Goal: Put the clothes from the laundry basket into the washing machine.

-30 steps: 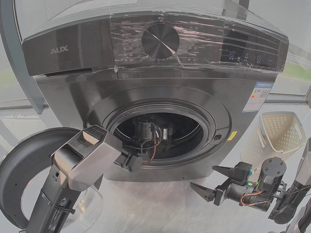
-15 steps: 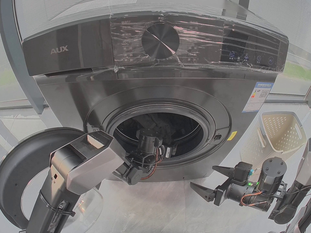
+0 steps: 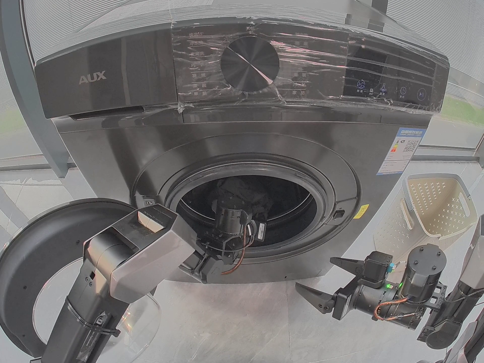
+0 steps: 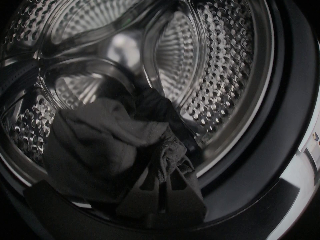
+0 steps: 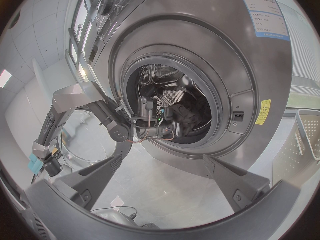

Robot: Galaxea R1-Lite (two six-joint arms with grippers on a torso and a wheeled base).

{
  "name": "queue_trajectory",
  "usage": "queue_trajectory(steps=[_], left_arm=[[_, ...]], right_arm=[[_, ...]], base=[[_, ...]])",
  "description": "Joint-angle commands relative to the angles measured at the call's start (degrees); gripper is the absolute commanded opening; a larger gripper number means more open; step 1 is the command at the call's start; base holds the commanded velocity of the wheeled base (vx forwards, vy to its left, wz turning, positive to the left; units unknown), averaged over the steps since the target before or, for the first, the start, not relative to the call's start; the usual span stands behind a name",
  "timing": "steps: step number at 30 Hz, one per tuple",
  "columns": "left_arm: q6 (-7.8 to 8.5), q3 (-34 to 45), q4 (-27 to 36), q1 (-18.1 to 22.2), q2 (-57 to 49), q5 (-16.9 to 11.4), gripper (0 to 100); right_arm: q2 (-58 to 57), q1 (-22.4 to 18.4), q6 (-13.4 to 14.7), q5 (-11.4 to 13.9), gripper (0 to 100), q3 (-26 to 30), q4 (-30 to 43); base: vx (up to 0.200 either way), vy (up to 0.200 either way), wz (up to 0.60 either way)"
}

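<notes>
My left gripper (image 3: 236,200) is in the mouth of the washing machine (image 3: 242,142), just past the door ring. It is shut on a dark garment (image 4: 100,144), which bunches at its fingertips and hangs over the steel drum (image 4: 213,77). From the right wrist view the garment (image 5: 188,112) sits at the tip of the left gripper (image 5: 176,119) inside the opening. My right gripper (image 3: 315,275) hangs open and holds nothing, low in front of the machine's right side, with its fingers (image 5: 100,170) spread wide. The cream laundry basket (image 3: 438,207) leans beside the machine on the right; no clothes show in it.
The round machine door (image 3: 30,248) stands swung open on the left, beside my left arm. Bare grey floor (image 3: 242,318) lies in front of the machine between the two arms. The basket (image 5: 306,134) is close to my right arm.
My left gripper has pulled back from deep in the drum toward the opening and sunk a little, and the dark garment now shows at its tip. The right arm has not moved.
</notes>
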Motion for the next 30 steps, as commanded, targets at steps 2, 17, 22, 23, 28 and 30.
queue_trajectory(steps=[2, 17, 22, 23, 28, 30], left_arm=[[-0.42, -10.52, -0.20, 1.45, 2.18, 2.73, 0], [-0.33, -25.55, 0.68, 5.05, 7.98, 4.31, 0], [-0.24, -24.85, 1.38, 4.87, 7.71, 4.31, 100], [-0.33, -24.76, 1.56, 4.87, 7.63, 4.31, 100], [-0.68, -23.35, 1.38, 4.17, 7.19, 4.23, 100], [-0.77, -21.77, 1.21, 3.73, 6.40, 4.23, 100]], right_arm=[[-0.03, 0.01, -0.01, -0.02, 100, -0.07, -0.03], [-0.12, -0.08, -0.01, -0.02, 100, -0.07, -0.03], [-0.03, -0.08, -0.01, -0.02, 100, -0.16, -0.03], [-0.03, -0.08, -0.01, -0.02, 100, -0.16, -0.03], [-0.03, -0.17, -0.01, -0.02, 100, -0.07, -0.03], [-0.03, -0.08, -0.01, -0.02, 100, -0.07, -0.03]], base=[[0.000, 0.000, 0.00], [0.000, 0.000, 0.00], [0.000, 0.000, 0.00], [0.000, 0.000, 0.00], [0.000, 0.000, 0.00], [0.000, 0.000, 0.00]])
